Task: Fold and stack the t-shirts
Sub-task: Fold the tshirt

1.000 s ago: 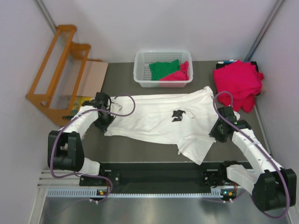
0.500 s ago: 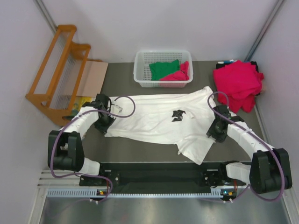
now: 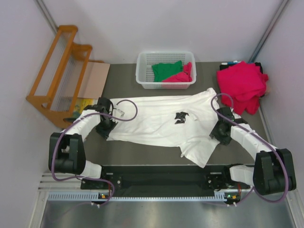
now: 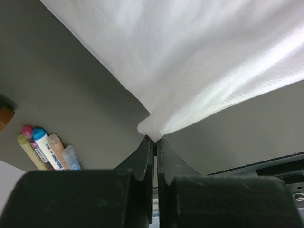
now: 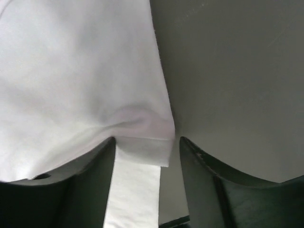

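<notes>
A large white t-shirt (image 3: 156,121) with a small black chest print (image 3: 181,117) lies spread across the dark table. My left gripper (image 3: 105,127) is shut on its left corner; the left wrist view shows the pinched white cloth (image 4: 190,71) at my left gripper's (image 4: 155,138) tips. My right gripper (image 3: 219,135) stands open at the shirt's right edge. In the right wrist view the white hem (image 5: 142,147) lies loose inside my right gripper (image 5: 147,142), touching neither finger. Crimson-pink t-shirts (image 3: 242,85) are piled at the back right. A green t-shirt (image 3: 167,70) and a pink one (image 3: 180,77) sit in the basket.
The white lattice basket (image 3: 140,76) stands at the back centre. A wooden rack (image 3: 59,71) and a cardboard sheet (image 3: 95,78) are at the back left. Several markers (image 4: 47,149) lie on the table left of the left gripper. Side walls close in the table.
My right gripper has opened and let go of the shirt's right edge, after shifting slightly inward. The left gripper keeps its hold and has barely moved.
</notes>
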Robot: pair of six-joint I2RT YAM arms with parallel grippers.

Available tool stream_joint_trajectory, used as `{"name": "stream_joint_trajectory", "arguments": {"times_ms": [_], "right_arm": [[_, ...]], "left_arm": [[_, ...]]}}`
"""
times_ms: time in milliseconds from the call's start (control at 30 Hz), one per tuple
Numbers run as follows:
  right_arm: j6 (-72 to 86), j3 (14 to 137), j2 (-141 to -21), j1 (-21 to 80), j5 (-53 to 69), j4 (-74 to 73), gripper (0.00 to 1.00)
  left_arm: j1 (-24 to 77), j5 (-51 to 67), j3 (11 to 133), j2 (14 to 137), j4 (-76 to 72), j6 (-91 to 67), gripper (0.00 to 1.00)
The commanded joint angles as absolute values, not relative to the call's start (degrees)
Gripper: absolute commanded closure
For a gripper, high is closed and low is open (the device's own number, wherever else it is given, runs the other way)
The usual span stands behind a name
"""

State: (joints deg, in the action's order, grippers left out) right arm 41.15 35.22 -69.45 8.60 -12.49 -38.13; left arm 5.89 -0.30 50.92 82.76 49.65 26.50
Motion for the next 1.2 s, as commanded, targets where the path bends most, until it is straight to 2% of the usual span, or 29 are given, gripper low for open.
{"name": "stream_joint_trajectory", "arguments": {"times_ms": [0, 33, 100, 133, 367, 600, 800, 1167], "right_arm": [[41.5, 35.4, -68.8, 7.6, -13.8, -37.2, 0.52], [41.5, 35.5, -69.1, 7.6, -13.8, -37.2, 0.62], [41.5, 35.8, -69.4, 7.6, -13.8, -37.0, 0.69], [41.5, 35.9, -69.3, 7.6, -13.8, -37.0, 0.79], [41.4, 36.2, -68.9, 7.4, -13.7, -37.4, 1.00], [41.7, 37.8, -66.1, 7.3, -11.8, -39.8, 1.00], [41.6, 39.5, -58.1, 7.4, -7.7, -46.2, 1.00], [41.0, 40.5, -43.8, 7.4, -3.9, -60.8, 1.00]], "left_arm": [[5.4, -0.3, 50.5, 81.7, 49.0, 26.6, 1.00], [5.4, -0.4, 50.4, 81.7, 49.0, 26.6, 1.00], [5.2, -0.7, 50.0, 81.6, 48.9, 26.7, 1.00], [5.2, -0.9, 49.9, 81.5, 48.8, 26.7, 1.00], [4.8, -0.9, 49.3, 81.7, 48.5, 27.0, 1.00], [4.7, -0.9, 50.1, 81.5, 49.0, 27.1, 1.00], [4.5, 1.9, 53.1, 78.8, 53.1, 27.4, 1.00], [4.5, 3.0, 50.6, 74.5, 58.0, 30.9, 1.00]]}}
